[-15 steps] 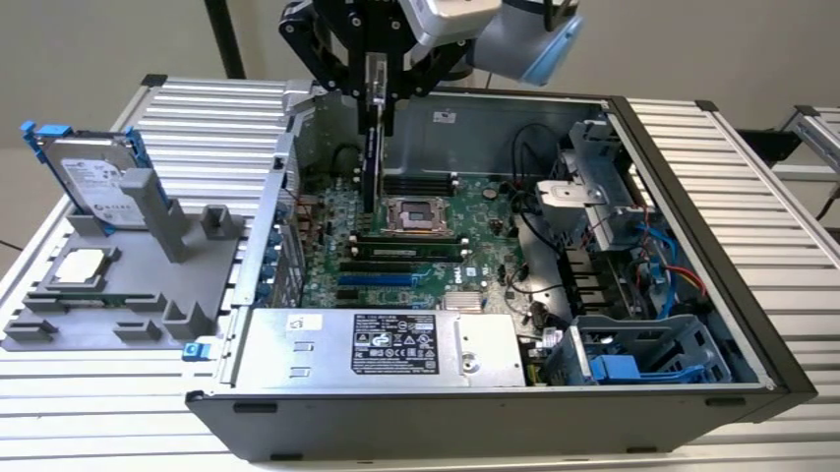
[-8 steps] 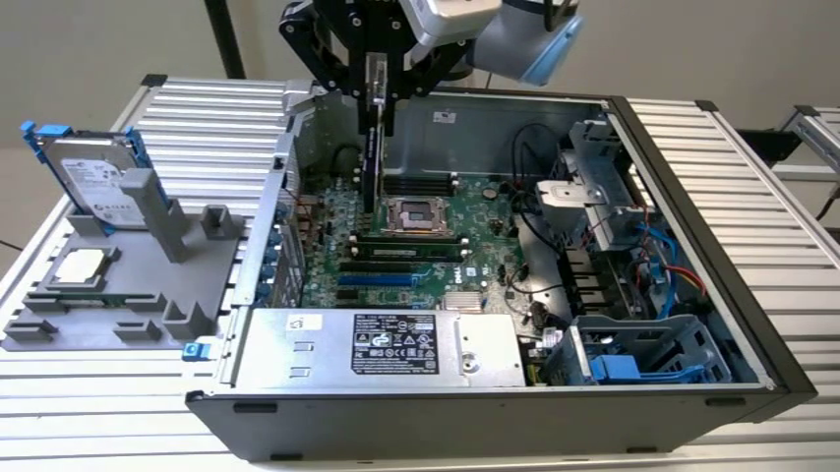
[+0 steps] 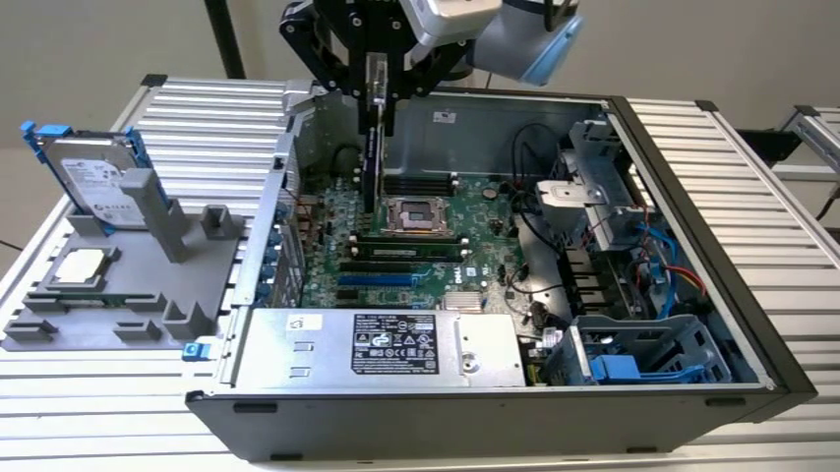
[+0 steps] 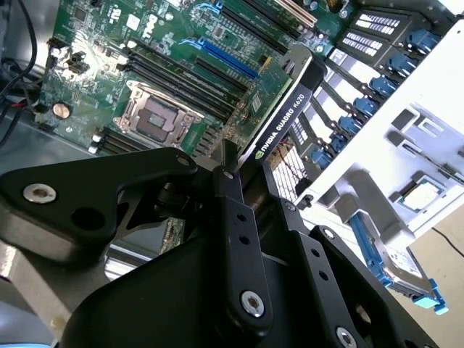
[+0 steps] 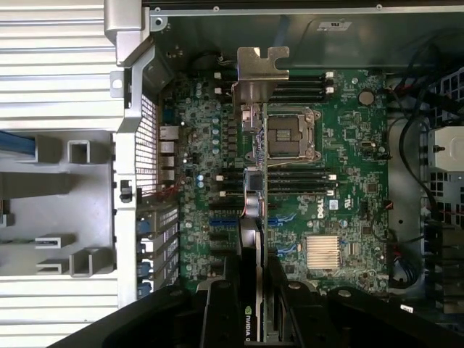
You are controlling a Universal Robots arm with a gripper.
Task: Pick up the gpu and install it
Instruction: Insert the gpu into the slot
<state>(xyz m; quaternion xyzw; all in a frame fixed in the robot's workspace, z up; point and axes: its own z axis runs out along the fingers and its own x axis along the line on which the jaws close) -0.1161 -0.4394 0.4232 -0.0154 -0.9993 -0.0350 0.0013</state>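
Observation:
My gripper (image 3: 377, 96) hangs over the open computer case (image 3: 683, 128), shut on the gpu (image 3: 373, 147). The card hangs edge-on and upright above the green motherboard (image 3: 434, 251), near the case's rear wall. In the second wrist view the gpu (image 4: 284, 109) shows its black cooler face and a green board edge, clamped between the black fingers (image 4: 230, 190). In the first wrist view the gpu (image 5: 259, 72) appears edge-on with its silver bracket at the far end, above the blue expansion slots (image 5: 217, 221). It hovers above the board, not touching it.
A grey fixture (image 3: 118, 315) on the exterior view's left holds a silver hard drive (image 3: 98, 182) with blue tabs and a square processor chip (image 3: 82, 265). Inside the case are the power supply (image 3: 381, 344), processor socket (image 3: 417, 214), cables (image 3: 656, 265) and a drive cage (image 3: 643, 354).

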